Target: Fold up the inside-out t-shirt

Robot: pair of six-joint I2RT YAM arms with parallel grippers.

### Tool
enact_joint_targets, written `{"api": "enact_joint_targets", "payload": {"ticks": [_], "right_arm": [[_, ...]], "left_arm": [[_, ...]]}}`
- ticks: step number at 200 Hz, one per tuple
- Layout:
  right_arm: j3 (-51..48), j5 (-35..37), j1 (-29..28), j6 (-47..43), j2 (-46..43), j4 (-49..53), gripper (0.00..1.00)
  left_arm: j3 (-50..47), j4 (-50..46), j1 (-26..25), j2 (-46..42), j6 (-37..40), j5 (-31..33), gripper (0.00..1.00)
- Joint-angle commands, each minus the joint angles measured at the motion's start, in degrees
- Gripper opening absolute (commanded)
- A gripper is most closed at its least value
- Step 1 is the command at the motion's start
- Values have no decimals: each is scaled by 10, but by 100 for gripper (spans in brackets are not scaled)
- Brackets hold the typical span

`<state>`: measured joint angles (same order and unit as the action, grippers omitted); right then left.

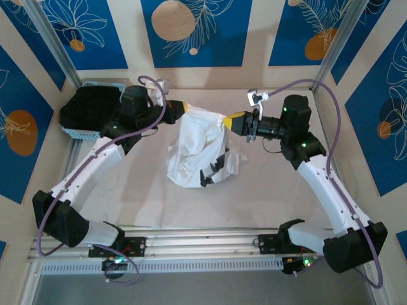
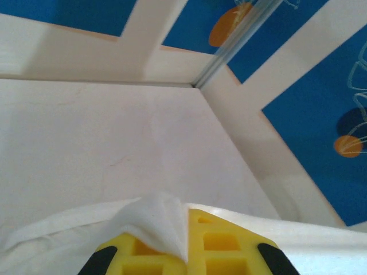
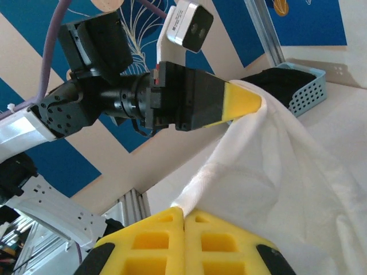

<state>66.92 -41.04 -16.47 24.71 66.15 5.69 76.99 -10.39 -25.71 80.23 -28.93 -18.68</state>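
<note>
Right wrist: gripper point(image 3: 184, 212) seemingly tight on t-shirt point(image 3: 298, 172)

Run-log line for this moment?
left gripper: shut on t-shirt | right gripper: shut on t-shirt | t-shirt: hanging between them, bottom bunched on table | fold: not done

Figure: the work cell's surroundings, namely table, basket and enclosing walls.

A pale beige table point(image 1: 273, 190) carries a light-blue perforated basket point(image 1: 79, 132) in its far-left corner. A black garment point(image 1: 89, 105) lies heaped in the basket and spills over its rim. Cream walls with blue panels point(image 1: 191, 32), bearing orange discs and white leaf outlines, enclose the table on three sides. Metal posts point(image 1: 54, 41) stand at the far corners, and slotted aluminium rails point(image 1: 203, 238) run along the near edge.
</note>
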Motion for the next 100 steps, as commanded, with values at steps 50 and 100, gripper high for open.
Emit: {"api": "enact_joint_targets", "payload": {"ticks": [50,100], "right_arm": [[47,-30,2,56,116,36,0],[65,-38,5,52,167,40,0]], "left_arm": [[1,-86,4,56,107,169,45],[-174,-8,-82,-66,150,138,59]]}}
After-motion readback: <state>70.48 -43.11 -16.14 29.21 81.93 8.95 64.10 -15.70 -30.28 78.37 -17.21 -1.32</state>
